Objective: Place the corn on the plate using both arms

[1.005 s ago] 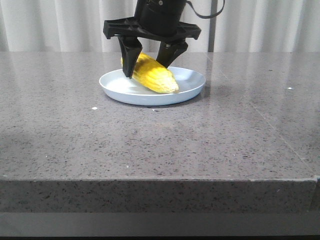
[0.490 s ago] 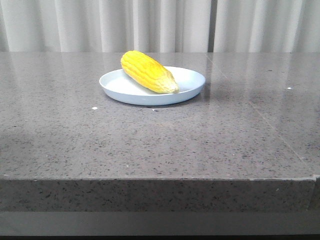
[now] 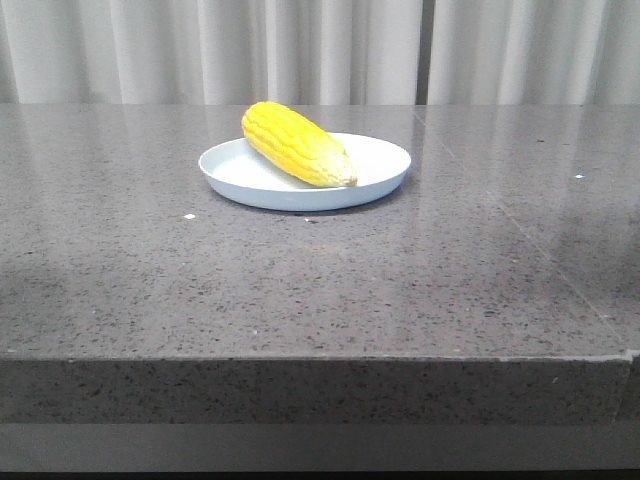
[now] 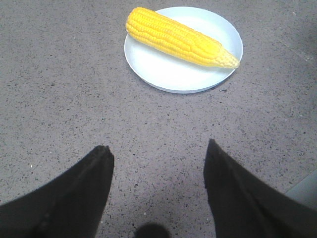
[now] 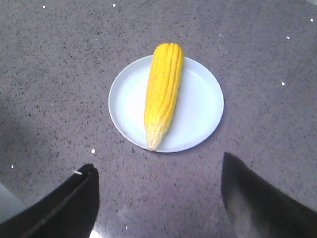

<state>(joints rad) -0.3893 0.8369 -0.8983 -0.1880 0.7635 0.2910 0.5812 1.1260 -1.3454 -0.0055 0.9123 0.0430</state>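
now the corn (image 3: 298, 144) lies across the plate (image 3: 380, 160), its pale tip at the rim, well apart from both grippers. the left gripper (image 4: 156, 151) hangs above bare table with its fingers (image 4: 96, 171) spread wide and empty. the right gripper (image 5: 158, 168) is the same, fingers (image 5: 242, 181) apart and holding nothing. the table (image 3: 320, 270) is grey speckled stone, with pale curtains (image 3: 320, 50) behind it.
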